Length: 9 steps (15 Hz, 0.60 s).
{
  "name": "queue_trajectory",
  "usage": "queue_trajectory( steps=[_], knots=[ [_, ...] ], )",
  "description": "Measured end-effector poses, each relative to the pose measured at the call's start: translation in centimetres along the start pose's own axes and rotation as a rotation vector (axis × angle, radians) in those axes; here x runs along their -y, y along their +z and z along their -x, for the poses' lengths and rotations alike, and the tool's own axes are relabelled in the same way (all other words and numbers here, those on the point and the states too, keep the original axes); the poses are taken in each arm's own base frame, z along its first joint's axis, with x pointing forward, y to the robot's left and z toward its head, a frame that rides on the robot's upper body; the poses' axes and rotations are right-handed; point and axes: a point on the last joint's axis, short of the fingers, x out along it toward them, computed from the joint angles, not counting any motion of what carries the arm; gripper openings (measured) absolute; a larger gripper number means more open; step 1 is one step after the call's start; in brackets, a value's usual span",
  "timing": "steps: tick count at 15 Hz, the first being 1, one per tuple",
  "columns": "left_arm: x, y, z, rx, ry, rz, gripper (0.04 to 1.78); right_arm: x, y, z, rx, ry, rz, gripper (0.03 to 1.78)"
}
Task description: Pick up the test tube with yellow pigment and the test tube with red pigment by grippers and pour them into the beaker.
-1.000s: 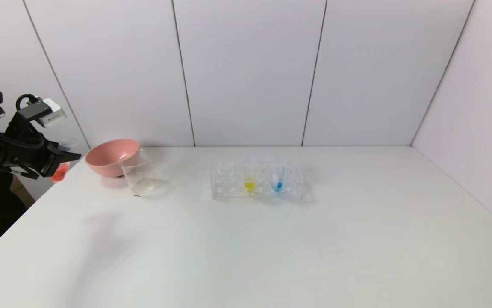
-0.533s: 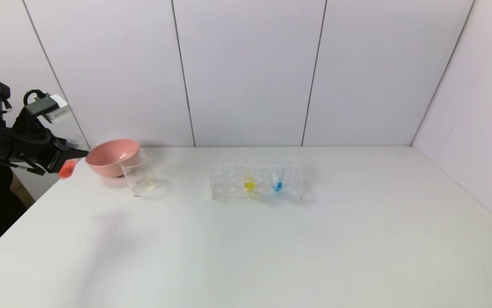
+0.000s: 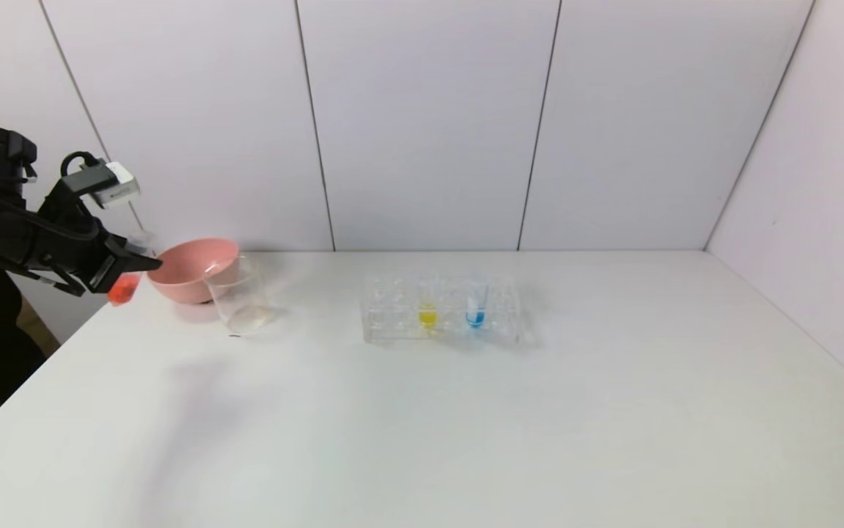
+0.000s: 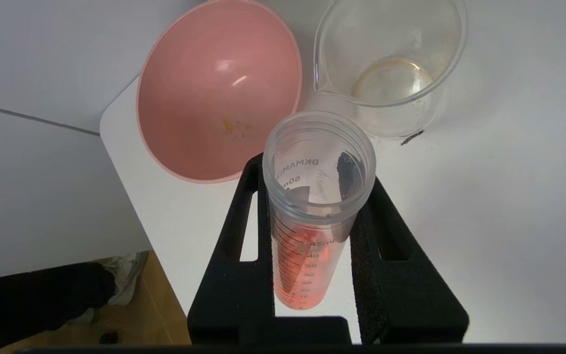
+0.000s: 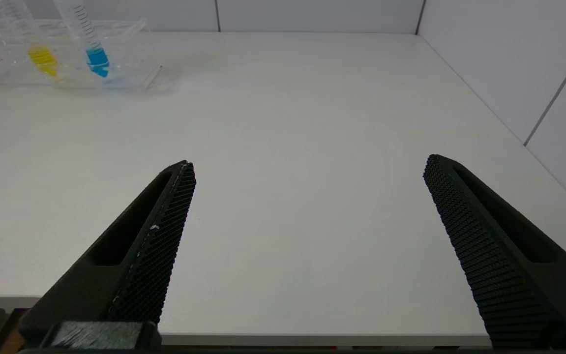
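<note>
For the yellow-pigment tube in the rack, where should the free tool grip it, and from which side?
Grip the test tube with yellow pigment on its bare upper wall, above the liquid, coming from above. It stands near upright in the clear rack, whose walls surround its lower part, and the blue tube stands beside it. The right tool is open.

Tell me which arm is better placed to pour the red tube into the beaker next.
The left. The left gripper already clamps the test tube with red pigment, just beside the pink bowl and the beaker. The right gripper is open and empty, on the near side of the tube rack.
</note>
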Motion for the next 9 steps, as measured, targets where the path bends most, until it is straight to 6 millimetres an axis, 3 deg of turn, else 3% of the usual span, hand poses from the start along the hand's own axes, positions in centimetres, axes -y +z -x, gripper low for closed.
queue_trajectory(
  steps=[9],
  knots=[
    [-0.5,1.4,-0.8,-0.050,-0.085,-0.099,0.45,0.0,0.0,0.0,0.000,0.000,0.000,1.70]
  ],
)
